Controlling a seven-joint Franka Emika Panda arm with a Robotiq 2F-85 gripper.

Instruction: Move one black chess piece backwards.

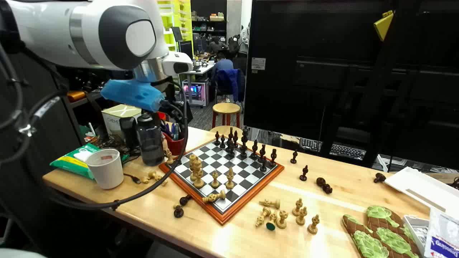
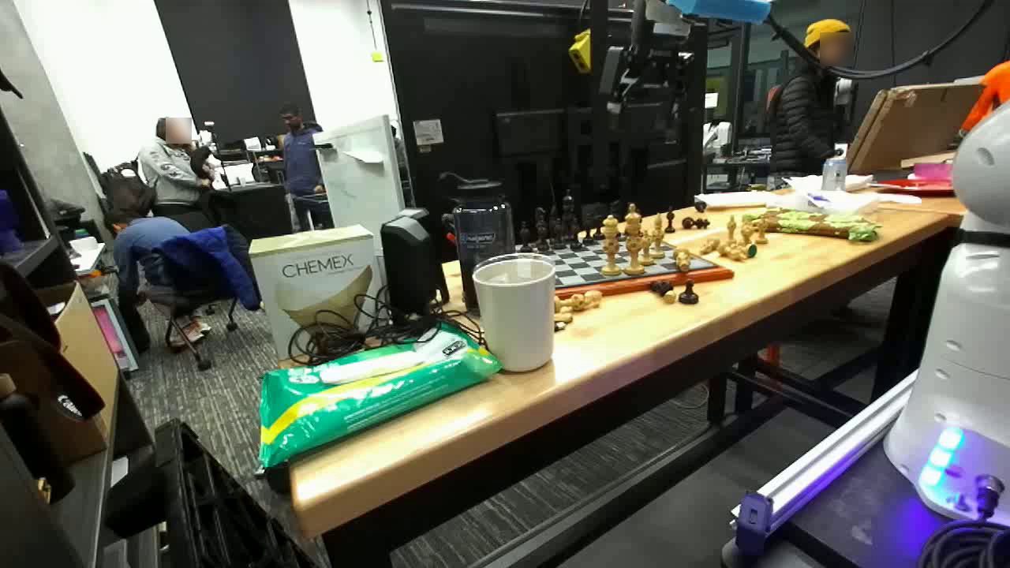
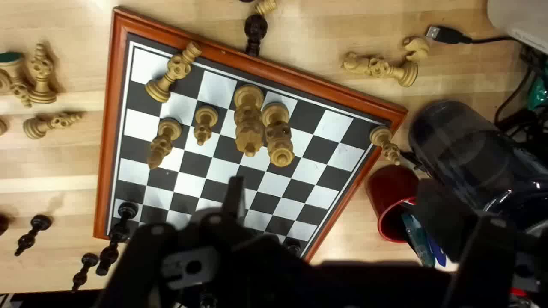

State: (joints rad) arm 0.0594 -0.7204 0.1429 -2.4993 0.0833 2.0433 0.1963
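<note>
On chessboard [image 1: 251,193], black chess pieces [image 1: 244,143] stand clustered across from pale pieces [image 1: 198,175]; other black pieces [image 1: 304,173] stand or lie on bench [image 1: 233,240] alongside. Hand [image 3: 333,197] well above bench, jaws spread wide.

We see smooth, satiny wood across the counter [image 1: 251,238], glossy wood in the chessboard frame [image 1: 251,194], a faint shine on the dark chess pieces [image 3: 256,28]. At one corner of the counter lies a packet [image 2: 371,406] of shiny plastic film — the mitt [image 1: 380,234] is matt, quilted cloth.
</note>
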